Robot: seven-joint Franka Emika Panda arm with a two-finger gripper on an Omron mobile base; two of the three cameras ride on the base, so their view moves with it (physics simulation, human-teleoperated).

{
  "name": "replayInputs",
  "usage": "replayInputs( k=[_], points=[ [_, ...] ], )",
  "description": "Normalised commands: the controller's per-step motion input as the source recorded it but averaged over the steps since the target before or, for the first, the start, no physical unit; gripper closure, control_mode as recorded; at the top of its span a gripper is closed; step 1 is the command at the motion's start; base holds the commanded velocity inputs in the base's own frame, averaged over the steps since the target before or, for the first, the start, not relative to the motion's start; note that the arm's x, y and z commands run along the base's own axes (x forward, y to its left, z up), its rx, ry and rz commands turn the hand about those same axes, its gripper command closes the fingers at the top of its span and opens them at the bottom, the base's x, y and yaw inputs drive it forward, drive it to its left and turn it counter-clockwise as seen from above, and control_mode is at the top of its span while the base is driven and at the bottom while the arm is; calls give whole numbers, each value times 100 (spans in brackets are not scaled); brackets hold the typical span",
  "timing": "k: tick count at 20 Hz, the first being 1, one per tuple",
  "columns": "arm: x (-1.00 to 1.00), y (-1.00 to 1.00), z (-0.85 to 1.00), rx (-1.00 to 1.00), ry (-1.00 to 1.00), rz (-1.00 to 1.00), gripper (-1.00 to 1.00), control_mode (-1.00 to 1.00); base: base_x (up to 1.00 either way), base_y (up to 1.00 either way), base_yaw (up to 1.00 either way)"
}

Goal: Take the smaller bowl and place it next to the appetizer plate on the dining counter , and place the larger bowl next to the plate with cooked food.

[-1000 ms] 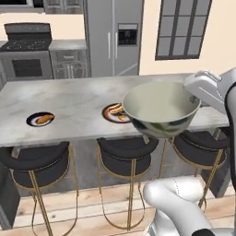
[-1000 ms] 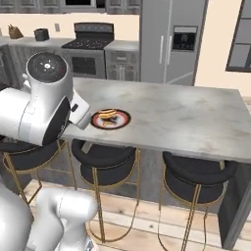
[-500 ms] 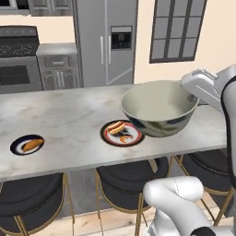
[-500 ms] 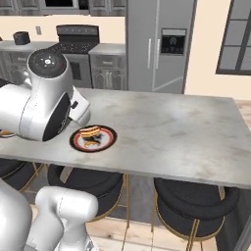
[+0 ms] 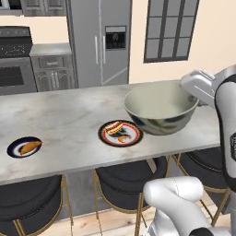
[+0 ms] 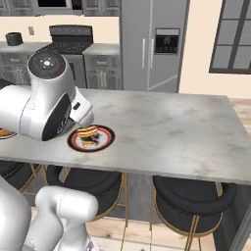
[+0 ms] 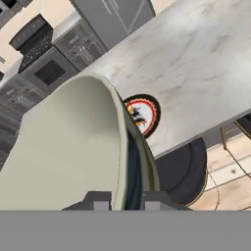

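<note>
Larger bowl (image 5: 160, 107), cream inside and mottled dark olive outside, is pinched at its rim by the gripper (image 7: 125, 200): in the hand view the two dark fingers (image 7: 98, 200) sit one on each side of the bowl's wall, inner face to the left, outer face to the right. In the left base view the bowl is upright with its mouth up, held from its right edge by the white hand, and it appears over the right half of the bench (image 5: 60, 120); whether its base touches the pale marbled top or hangs just above it cannot be told. Just beside the bowl, to its left in that view, lies a round dark-rimmed plate with cooked food (image 5: 120, 133), red and white with orange-brown pieces on it; the bowl's lower edge looks very close to the plate's rim. The same plate shows past the bowl's wall in the hand view (image 7: 145, 114) and near the front edge of the bench in the right base view (image 6: 91, 138). Well apart, at the far left of the bench, sits the appetizer plate (image 5: 25, 147), dark-rimmed with an orange-brown piece. Black round stools (image 5: 123, 182) with gold legs stand under the bench's front edge. Behind it are a steel refrigerator (image 5: 99, 40), a dark range (image 5: 15, 59) and a dark-framed window (image 5: 171, 27).
</note>
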Motion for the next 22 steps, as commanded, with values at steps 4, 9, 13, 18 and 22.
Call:
replayInputs(
  k=[4,9,13,18,22],
  points=[
    [54,-72,-57,-6,0,-31,100,-100,0,0,0],
    [41,-77,-40,-1,-4,-20,100,-100,0,0,0],
    [44,-62,-32,1,-1,-7,100,-100,0,0,0],
    [62,-27,-43,1,0,0,100,-100,0,0,0],
    [65,-33,-33,0,0,0,100,-100,0,0,0]
  ],
)
